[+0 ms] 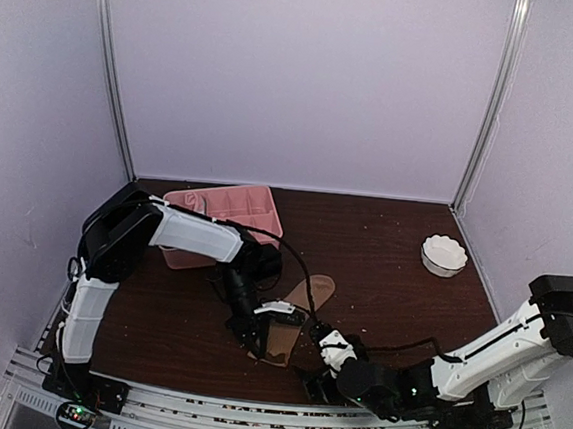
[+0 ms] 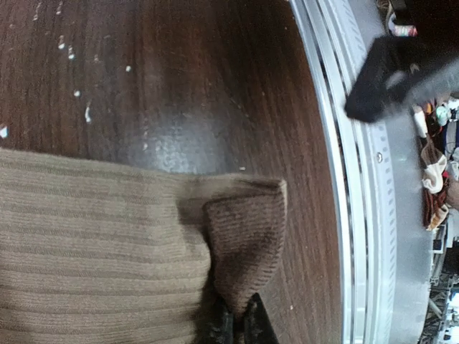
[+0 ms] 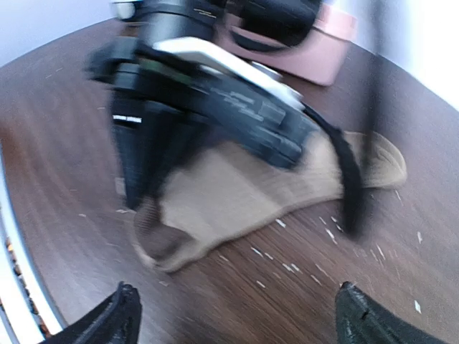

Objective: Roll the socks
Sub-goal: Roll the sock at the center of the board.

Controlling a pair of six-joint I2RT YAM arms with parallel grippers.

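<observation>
Tan sock [image 1: 312, 293] lies flat on the dark wooden table [image 1: 400, 295], just in front of the pink divided tray [image 1: 228, 191], on the side towards the arms' bases. Its rounded end points back towards the tray and its square end lies farthest from it. Whether this is one sock or two stacked cannot be told, and no pink sock is in view.

The left wrist view shows ribbed knit, with one corner of the far-from-tray end turned over to show a darker brown face. The left gripper [image 2: 234, 326] is closed tight on that folded corner, its fingertips together with cloth between them.

The right gripper [image 3: 244, 315] sits a little farther from the tray than the sock's square end and faces it. Its two fingers are spread wide apart and hold nothing.

The fabric looks light, limp and unbreakable. It will likely sag from any single pinch, cling to the finger pads rather than slip, and drag or bunch against the wood.

The best hold appears to be the square end's edge, catching both layers. One claw would take each corner so the end turns over evenly towards the tray instead of twisting.

A white scalloped bowl [image 1: 443, 266] stands well to the right of the tray, apart from everything else.
</observation>
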